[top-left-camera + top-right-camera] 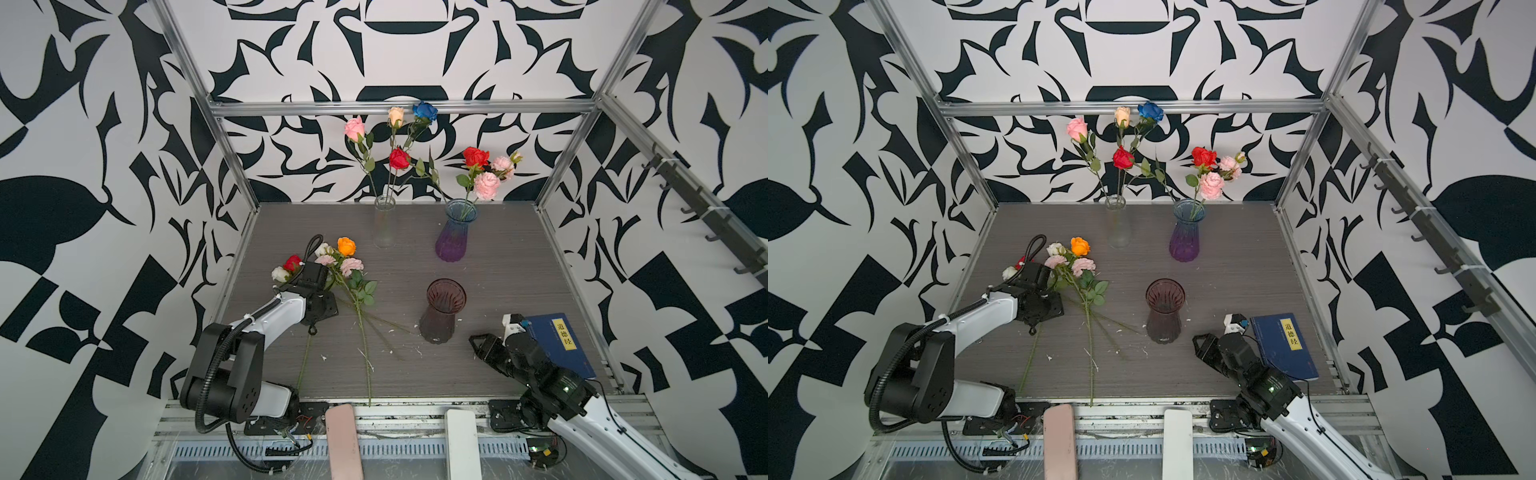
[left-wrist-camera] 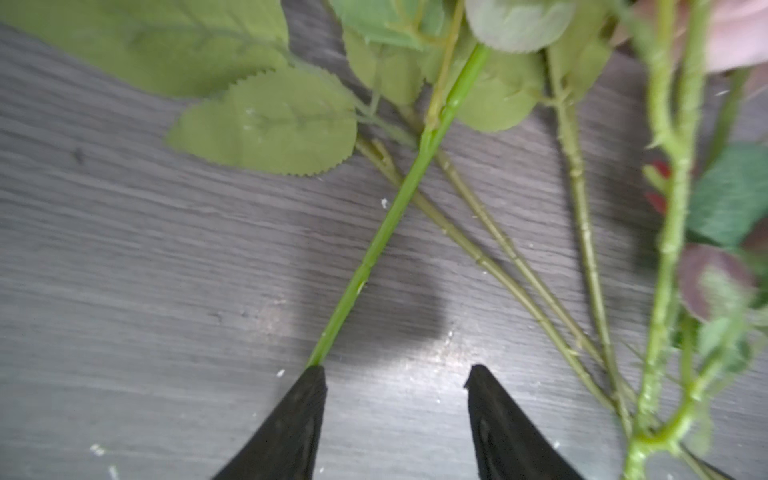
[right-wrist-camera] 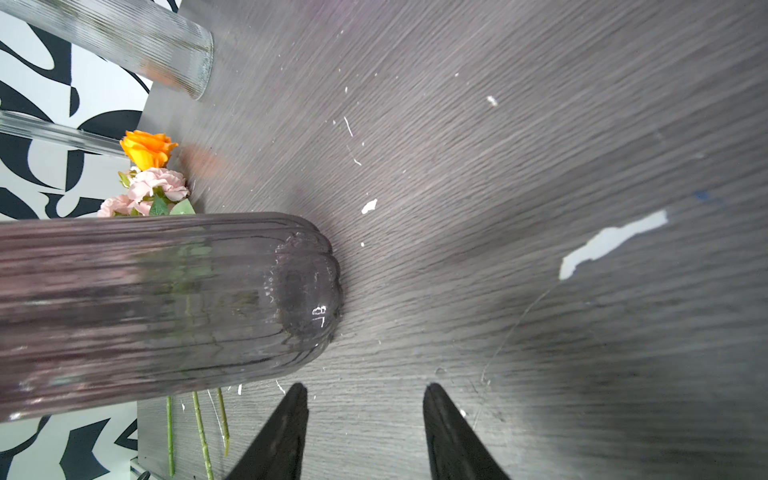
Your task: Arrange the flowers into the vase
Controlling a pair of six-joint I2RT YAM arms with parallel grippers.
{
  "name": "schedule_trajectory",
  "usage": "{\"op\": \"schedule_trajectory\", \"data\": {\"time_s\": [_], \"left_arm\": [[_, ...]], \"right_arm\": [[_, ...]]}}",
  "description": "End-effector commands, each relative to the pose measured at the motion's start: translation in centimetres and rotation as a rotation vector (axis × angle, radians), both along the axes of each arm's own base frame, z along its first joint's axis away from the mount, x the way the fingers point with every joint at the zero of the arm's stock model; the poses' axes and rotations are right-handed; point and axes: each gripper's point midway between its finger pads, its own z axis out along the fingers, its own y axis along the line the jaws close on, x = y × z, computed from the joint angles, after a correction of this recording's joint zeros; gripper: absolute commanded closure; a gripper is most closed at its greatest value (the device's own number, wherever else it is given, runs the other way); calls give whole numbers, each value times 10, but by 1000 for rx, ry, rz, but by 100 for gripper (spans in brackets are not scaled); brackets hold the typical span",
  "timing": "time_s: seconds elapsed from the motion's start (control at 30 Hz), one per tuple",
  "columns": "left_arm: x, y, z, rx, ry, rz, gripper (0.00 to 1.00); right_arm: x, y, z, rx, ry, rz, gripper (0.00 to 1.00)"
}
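A bunch of loose flowers (image 1: 345, 264) lies on the left of the table, with orange, pink, white and red heads and long green stems running toward the front edge. My left gripper (image 2: 397, 374) hangs over their stems, open, with bare table between its fingers. A bright green stem (image 2: 386, 232) runs in under one fingertip. An empty dark plum glass vase (image 1: 442, 311) stands mid-table and shows in both top views (image 1: 1165, 309). My right gripper (image 3: 365, 388) is open and empty, low beside the foot of the dark vase (image 3: 166, 307), to its right in both top views.
At the back, a clear vase (image 1: 384, 224) holds pink, cream, blue and red roses. A blue-purple vase (image 1: 455, 232) holds red and pink flowers. A blue book (image 1: 561, 340) lies behind my right arm. Pink (image 1: 343, 440) and white (image 1: 461, 444) flat objects lie on the front rail.
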Motion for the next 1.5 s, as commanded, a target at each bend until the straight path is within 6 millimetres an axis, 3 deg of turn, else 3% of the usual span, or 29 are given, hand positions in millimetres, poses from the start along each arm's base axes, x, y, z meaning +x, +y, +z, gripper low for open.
{"op": "schedule_trajectory", "data": {"time_s": [0.0,0.13,0.4,0.5,0.6,0.63,0.67,0.73,0.8,1.0,1.07,1.17,1.37,1.47], "left_arm": [[8,5,22,9,-58,26,41],[10,15,19,73,-42,37,39],[15,8,-20,-8,80,60,42],[15,-6,-23,-89,92,53,61],[16,-13,-10,-137,51,58,94],[17,-12,-3,-142,28,65,100],[17,-11,7,-145,1,72,100],[20,-9,32,-154,-66,83,100],[25,-9,71,-191,-174,95,100],[20,-35,235,-390,-667,42,100],[10,-59,295,-484,-855,-37,100],[-7,-102,365,-612,-1046,-187,100],[-47,-196,460,-666,-1374,-523,100],[-53,-226,483,-695,-1482,-599,100]], "right_arm": [[3,1,5,21,-22,-8,51],[3,1,5,22,-22,-9,51],[2,0,6,26,-31,-10,51],[2,-2,7,31,-39,-16,51],[1,-2,7,36,-43,-19,51],[1,-3,7,36,-44,-21,51],[1,-3,8,37,-46,-21,51],[1,-3,8,36,-44,-21,51],[1,-3,7,37,-43,-20,51],[2,-2,7,43,-45,-24,51],[2,-2,7,45,-44,-24,51],[2,-1,6,45,-42,-21,51],[2,-2,6,46,-43,-20,51],[1,-3,7,48,-49,-22,51]]}}
